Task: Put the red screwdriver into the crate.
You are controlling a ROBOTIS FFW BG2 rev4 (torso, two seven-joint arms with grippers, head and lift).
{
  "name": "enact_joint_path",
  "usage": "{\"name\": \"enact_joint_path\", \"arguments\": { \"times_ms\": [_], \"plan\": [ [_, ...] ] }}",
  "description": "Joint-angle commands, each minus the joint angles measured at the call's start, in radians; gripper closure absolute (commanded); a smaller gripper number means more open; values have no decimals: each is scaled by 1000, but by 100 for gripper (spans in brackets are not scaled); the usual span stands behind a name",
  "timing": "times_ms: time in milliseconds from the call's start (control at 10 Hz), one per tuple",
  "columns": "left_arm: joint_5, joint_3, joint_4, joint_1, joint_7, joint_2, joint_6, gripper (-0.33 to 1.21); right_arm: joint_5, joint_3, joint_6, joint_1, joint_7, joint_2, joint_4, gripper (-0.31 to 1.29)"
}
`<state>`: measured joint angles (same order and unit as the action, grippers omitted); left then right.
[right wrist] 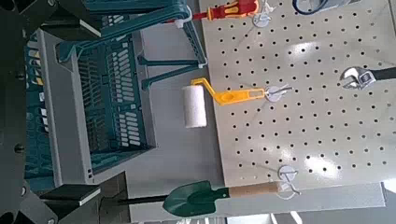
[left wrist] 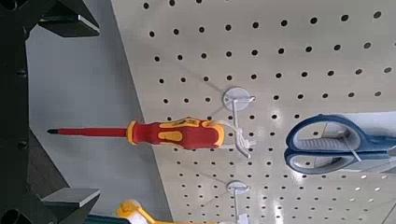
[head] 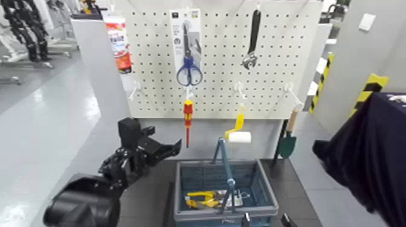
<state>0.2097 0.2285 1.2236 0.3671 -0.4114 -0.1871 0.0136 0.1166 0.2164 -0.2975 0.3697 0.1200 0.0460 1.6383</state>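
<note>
Pegboard (head: 272, 54) above dark floor mat. Red screwdriver (head: 188, 118) hanging on its hook, not picked. Left gripper (head: 164, 143) just beside it, fingers wide open, empty. Right gripper (head: 264, 221) low by crate (head: 272, 183). Grasp, unhook, drop-in all left.

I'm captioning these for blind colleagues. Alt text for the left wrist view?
A red screwdriver with yellow bands hangs from a hook on a white pegboard, its shaft pointing toward the open left gripper. Blue-handled scissors hang nearby.
</note>
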Motion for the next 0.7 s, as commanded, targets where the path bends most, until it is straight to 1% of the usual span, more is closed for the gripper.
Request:
{"name": "enact_joint_path", "arguments": {
  "times_ms": [100,500,700],
  "plan": [
    [0,29,-110,88,-53,8,14,10,0,3,0,-2,0,0,0,14],
    [16,77,-277,214,-106,20,71,10,2,6,-5,-5,0,0,-5,14],
    [40,111,-363,276,-130,29,98,10,3,9,-9,-8,0,2,-6,14]
  ]
}}
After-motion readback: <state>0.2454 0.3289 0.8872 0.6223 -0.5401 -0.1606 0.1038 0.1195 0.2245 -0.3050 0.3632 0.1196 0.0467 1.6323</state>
